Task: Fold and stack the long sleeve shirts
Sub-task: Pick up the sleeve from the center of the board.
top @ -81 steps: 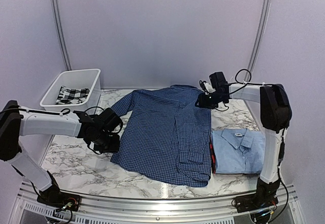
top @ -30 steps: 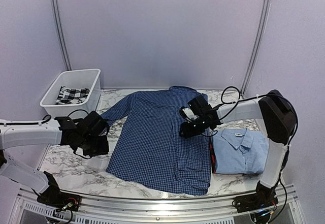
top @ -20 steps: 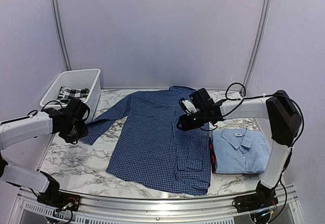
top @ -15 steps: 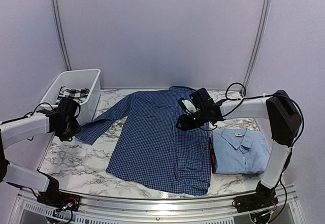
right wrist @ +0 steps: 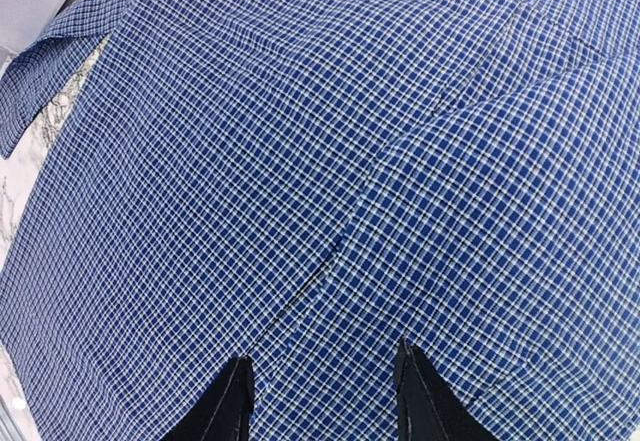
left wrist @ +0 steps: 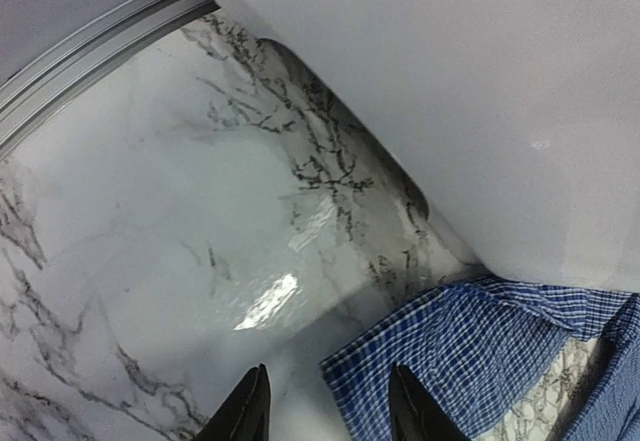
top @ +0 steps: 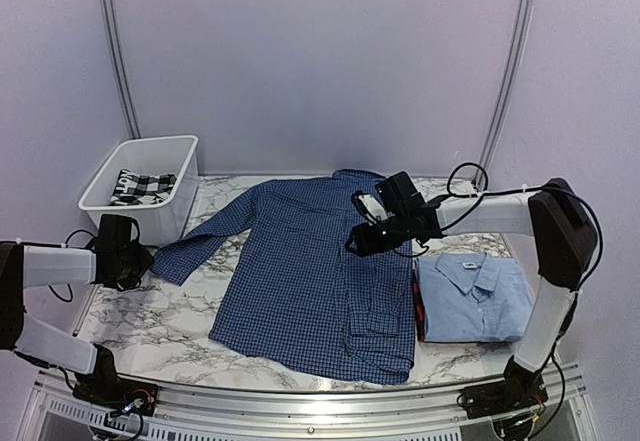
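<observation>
The left claw (top: pixel 128 261) has pulled back from the sleeve (top: pixel 190 249)
From above, it now sits further left, off the dark blue shirt (top: pixel 310 271), which lies flat in the middle of the table (top: pixel 140 331), one sleeve stretched out; the light blue shirt (top: pixel 470 296) is folded beside it. Left wrist: fingers (left wrist: pixel 245 411) apart, holding nothing, the cuff (left wrist: pixel 440 356) just beside them. Right wrist: the right claw (right wrist: pixel 320 401) is partly open over the check cloth

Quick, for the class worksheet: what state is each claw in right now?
Left claw: open, empty, by the cuff of the dark blue shirt.
Right claw: open, empty, above the dark blue shirt.
</observation>
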